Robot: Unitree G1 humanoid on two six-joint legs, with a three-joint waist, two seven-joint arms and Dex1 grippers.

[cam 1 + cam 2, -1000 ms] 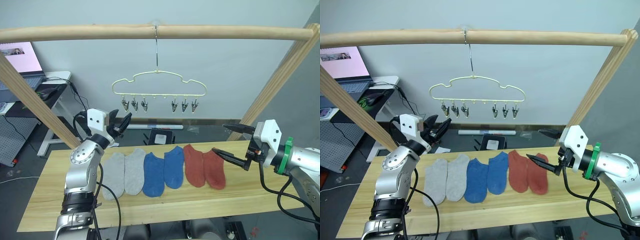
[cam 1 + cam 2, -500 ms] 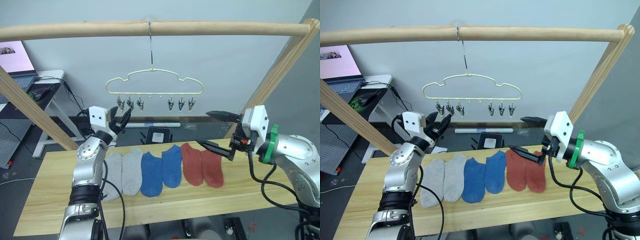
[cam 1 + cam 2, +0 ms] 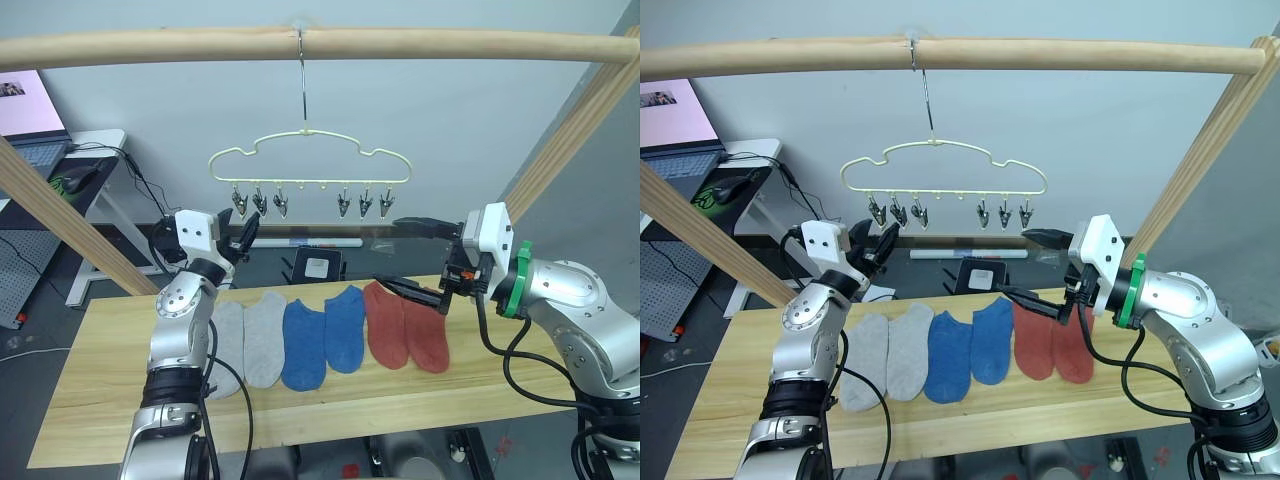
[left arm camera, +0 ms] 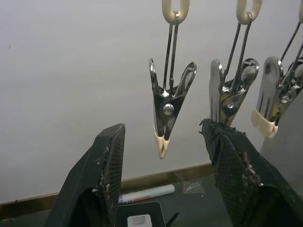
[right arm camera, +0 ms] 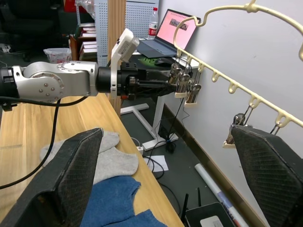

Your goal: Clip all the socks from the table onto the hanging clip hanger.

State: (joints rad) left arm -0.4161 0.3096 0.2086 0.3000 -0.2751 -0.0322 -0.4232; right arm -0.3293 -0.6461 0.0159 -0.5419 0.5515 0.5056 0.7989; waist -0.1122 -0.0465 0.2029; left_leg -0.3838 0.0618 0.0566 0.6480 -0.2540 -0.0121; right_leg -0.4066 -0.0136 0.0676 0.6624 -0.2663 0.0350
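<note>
Socks (image 3: 325, 333) in row on table (image 3: 90, 400); clip hanger (image 3: 310, 170) above.

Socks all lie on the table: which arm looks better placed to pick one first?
Probably the right gripper: its open fingers hover high above the rust red socks. The left gripper is raised by the clip hanger.

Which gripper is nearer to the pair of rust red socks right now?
The right. The right gripper hangs open high above the rust red socks, at their far edge. The left gripper is open too, raised near the leftmost clips, beyond the grey socks.
</note>
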